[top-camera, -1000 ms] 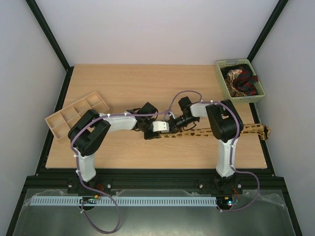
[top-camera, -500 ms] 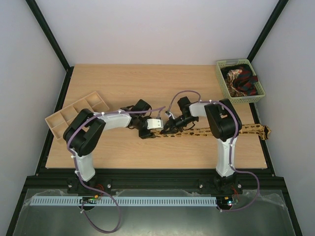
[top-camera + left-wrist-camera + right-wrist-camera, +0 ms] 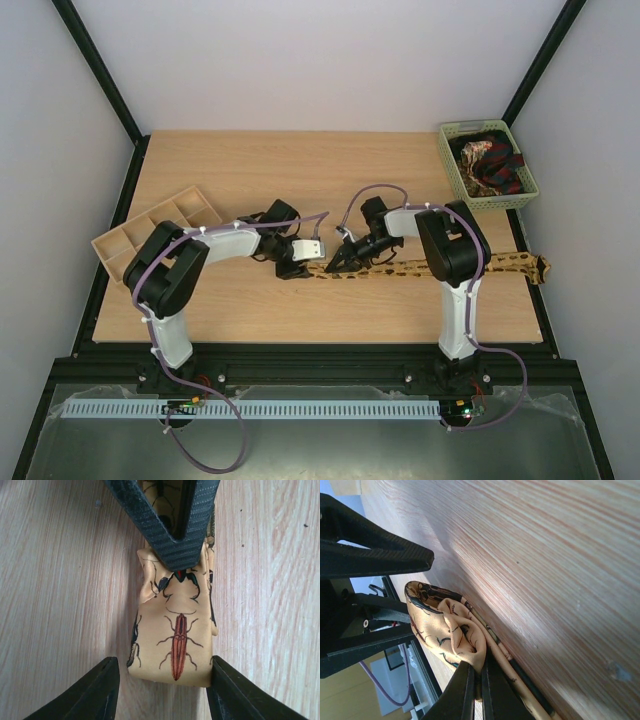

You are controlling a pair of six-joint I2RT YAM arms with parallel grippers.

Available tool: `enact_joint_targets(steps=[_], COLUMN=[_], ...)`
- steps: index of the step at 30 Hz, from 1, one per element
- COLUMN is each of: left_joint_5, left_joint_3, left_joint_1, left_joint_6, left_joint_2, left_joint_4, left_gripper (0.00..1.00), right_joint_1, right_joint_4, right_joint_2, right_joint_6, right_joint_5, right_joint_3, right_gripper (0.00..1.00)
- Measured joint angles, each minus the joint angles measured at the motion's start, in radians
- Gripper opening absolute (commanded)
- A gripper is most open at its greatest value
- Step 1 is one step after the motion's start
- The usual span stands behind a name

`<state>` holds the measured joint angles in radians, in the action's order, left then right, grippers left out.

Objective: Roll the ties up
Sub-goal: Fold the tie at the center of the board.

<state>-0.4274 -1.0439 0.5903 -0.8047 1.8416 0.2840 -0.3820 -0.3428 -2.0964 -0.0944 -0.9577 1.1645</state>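
A tan-yellow tie printed with dark insects lies flat along the table's front right, its far end hanging off the right edge. Its left end is folded into a small loose roll. My right gripper is shut on that folded end, as the right wrist view shows, with the fabric bunched above the tips. My left gripper is open. Its two fingers stand on either side of the roll's end in the left wrist view, close to it but holding nothing.
A green basket at the back right holds more ties, dark red, black and cream. A tan divided tray sits at the left edge. Purple cables loop over both arms.
My left gripper has drawn back to the left, off the folded end of the tie. My right gripper has stayed shut on the tie in nearly the same place.
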Motion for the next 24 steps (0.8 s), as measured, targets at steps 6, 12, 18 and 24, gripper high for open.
enact_joint_targets(steps=[6,12,18,24], left_joint_5=[-0.026,-0.047,-0.062,-0.063], left_joint_3=[-0.002,-0.033,-0.061,-0.09], left_joint_1=[0.007,0.027,0.073,0.099], left_joint_6=[-0.002,0.035,0.089,0.128], left_joint_2=[0.0,0.0,0.001,0.04], left_joint_4=[0.019,0.021,-0.01,-0.047], left_gripper=[0.37,0.36,0.35,0.34], right_joint_1=[0.0,0.0,0.0,0.001], right_joint_4=[-0.004,-0.01,-0.014,-0.017], right_joint_2=[-0.002,-0.006,-0.009,-0.01], right_joint_6=[0.0,0.0,0.0,0.001], right_joint_5=[0.0,-0.003,-0.005,-0.007], right_joint_3=[0.003,0.007,0.01,0.011], right_gripper=[0.01,0.01,0.01,0.01])
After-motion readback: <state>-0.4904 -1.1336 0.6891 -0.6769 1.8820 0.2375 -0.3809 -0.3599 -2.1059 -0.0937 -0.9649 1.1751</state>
